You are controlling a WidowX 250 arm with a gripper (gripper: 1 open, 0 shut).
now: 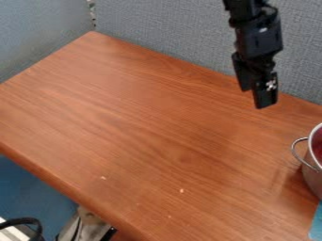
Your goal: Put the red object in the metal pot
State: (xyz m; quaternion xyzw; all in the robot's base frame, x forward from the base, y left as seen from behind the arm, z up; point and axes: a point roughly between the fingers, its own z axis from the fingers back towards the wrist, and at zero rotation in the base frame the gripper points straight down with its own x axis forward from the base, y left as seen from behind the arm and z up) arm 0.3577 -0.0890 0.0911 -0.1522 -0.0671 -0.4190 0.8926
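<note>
The metal pot (307, 168) stands at the right edge of the wooden table, cut off by the frame, with only its left rim and wall showing. Inside the rim a dark red object (317, 139) shows, mostly out of frame. My gripper (263, 98) hangs above the table's far right part, up and left of the pot and apart from it. It points steeply down. Its black fingers (257, 87) stand open with nothing between them.
The brown wooden table (138, 122) fills the view, with its front edge running diagonally at lower left. A grey-blue wall stands behind it. Cables and a dark object lie on the floor at bottom left.
</note>
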